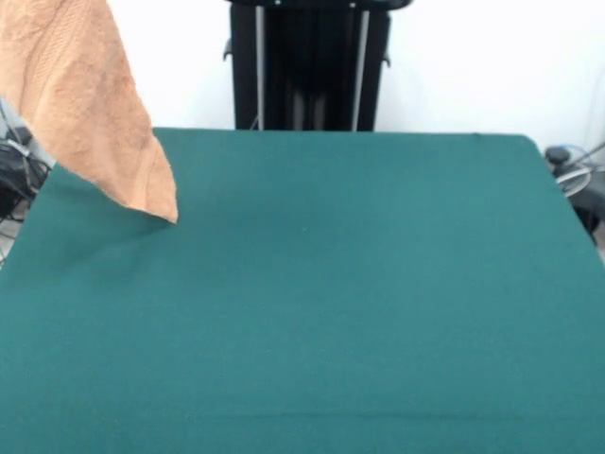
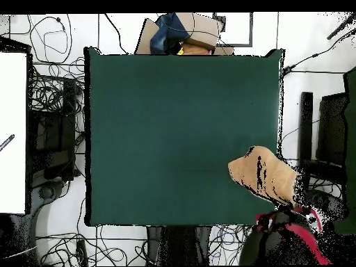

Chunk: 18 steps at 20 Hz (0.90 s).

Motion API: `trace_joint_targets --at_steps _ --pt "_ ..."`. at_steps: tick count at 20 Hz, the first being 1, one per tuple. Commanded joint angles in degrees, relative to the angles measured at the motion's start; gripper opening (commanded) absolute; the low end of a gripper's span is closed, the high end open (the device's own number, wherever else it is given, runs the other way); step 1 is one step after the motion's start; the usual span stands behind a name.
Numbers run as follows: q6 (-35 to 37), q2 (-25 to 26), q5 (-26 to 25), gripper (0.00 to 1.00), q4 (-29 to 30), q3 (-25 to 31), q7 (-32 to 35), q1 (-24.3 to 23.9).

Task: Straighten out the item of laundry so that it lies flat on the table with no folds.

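Note:
The peach-orange towel [image 1: 85, 104] hangs in the air over the far left corner of the green table [image 1: 321, 303]. It drapes down from the picture's top edge, and its lowest corner tip hangs just above the cloth. In the overhead view the towel [image 2: 264, 174] is bunched over the table's right edge near the bottom corner. The red and black arm [image 2: 288, 233] ends right beside it. My gripper [image 2: 286, 207] sits at the towel's upper end and holds the towel up. The front view does not show the gripper.
The black pedestal [image 1: 310, 66] stands behind the table's far edge. Cables and dark equipment [image 2: 52, 125] lie on the floor along both table sides. A cardboard box and something blue [image 2: 182, 33] sit beyond the table's top edge in the overhead view.

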Motion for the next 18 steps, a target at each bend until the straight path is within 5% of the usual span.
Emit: trace_joint_targets --at_steps 1,12,18 --pt "11.4 -1.1 -9.5 0.00 -1.6 -2.2 27.5 8.3" --pt "14.8 6.4 -18.9 0.00 -4.3 -2.6 50.6 19.3" --pt "11.4 7.0 -16.9 0.00 -3.0 -3.6 48.3 18.9"
